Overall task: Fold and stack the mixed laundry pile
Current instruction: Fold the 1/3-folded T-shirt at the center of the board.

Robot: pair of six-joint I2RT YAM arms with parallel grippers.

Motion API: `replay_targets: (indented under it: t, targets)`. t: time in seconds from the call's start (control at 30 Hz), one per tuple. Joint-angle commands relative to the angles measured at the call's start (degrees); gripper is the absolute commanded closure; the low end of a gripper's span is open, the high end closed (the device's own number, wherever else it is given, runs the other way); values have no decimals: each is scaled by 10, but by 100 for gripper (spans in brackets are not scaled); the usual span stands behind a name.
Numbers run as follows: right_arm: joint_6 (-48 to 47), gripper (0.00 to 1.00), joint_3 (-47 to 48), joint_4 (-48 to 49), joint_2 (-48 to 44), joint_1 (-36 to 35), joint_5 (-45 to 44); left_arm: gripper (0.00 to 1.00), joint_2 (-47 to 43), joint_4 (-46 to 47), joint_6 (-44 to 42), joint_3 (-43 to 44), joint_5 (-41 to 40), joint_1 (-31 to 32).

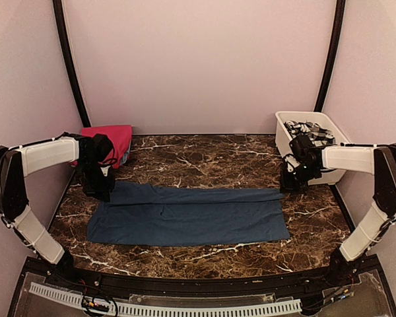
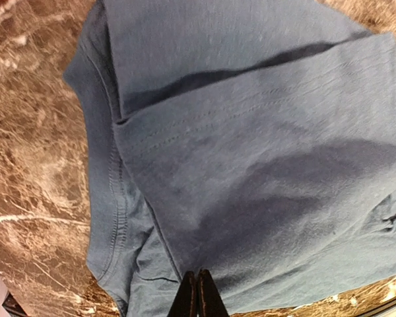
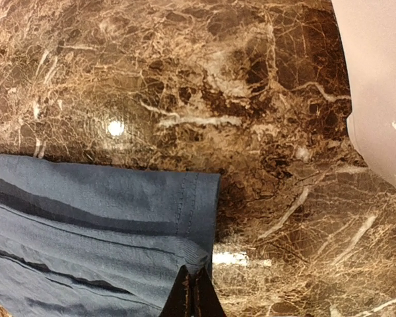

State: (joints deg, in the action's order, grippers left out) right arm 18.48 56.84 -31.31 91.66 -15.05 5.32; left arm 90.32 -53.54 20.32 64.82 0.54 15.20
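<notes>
Blue garment [image 1: 188, 214] lies flat mid-table [image 1: 204, 158] as a long band running left to right. Left wrist view shows one layer doubled over another, hem and seam showing.

Left gripper [image 1: 101, 193] is down at the band's far-left corner, fingers pressed together. Right gripper [image 1: 289, 187] is at the far-right corner, also pressed together, tips at the very hem. Can't tell in either wrist view whether a layer of cloth is nipped between the fingers.

Pink garment [image 1: 109, 139] lies folded on a stack at the far-left, well apart from the band. Patterned cloth [image 1: 310, 131] sits in the tub [image 1: 281, 135] at far right.

Step, as I judge it: mid-fold on the blue piece, lengthwise fold done, both arms at the far edge.

Next move likely calls for letting go of both far corners and moving the arms away, then perhaps an end-to-end fold. Arms must let go cleanly, or the band skews.
</notes>
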Motion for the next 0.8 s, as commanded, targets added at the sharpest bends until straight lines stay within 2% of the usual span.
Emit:
replay_targets:
  t: [0.0, 0.03, 0.13, 0.2, 0.27, 0.37, 0.47, 0.57, 0.77]
  targets:
    - [15, 89, -18, -16, -18, 4, -4, 95, 25, -44, -5, 11, -12, 16]
    - [16, 80, -19, -18, -19, 4, 2, 85, 26, -46, -3, 12, -13, 17]
    - [22, 47, -25, -25, -36, 4, -3, 63, 13, -46, 5, 13, -38, 16]
    - [24, 40, -22, -31, -50, 4, -13, 57, -7, -35, 11, 13, -48, 4]
    - [21, 34, -9, -38, -63, 4, -13, 54, -36, -13, 14, 15, -39, -20]
    - [10, 31, 5, -28, -85, 3, 10, 54, -78, 37, 6, 19, 16, -61]
    - [-2, 31, 13, 1, -97, -1, 52, 54, -72, 76, -5, 35, 45, -76]
    - [-15, 31, 35, 8, -79, -19, 79, 57, -25, 83, -12, 65, 60, -86]
    - [-44, 33, 82, 21, -15, -63, 117, 68, 45, 79, -28, 96, 64, -87]
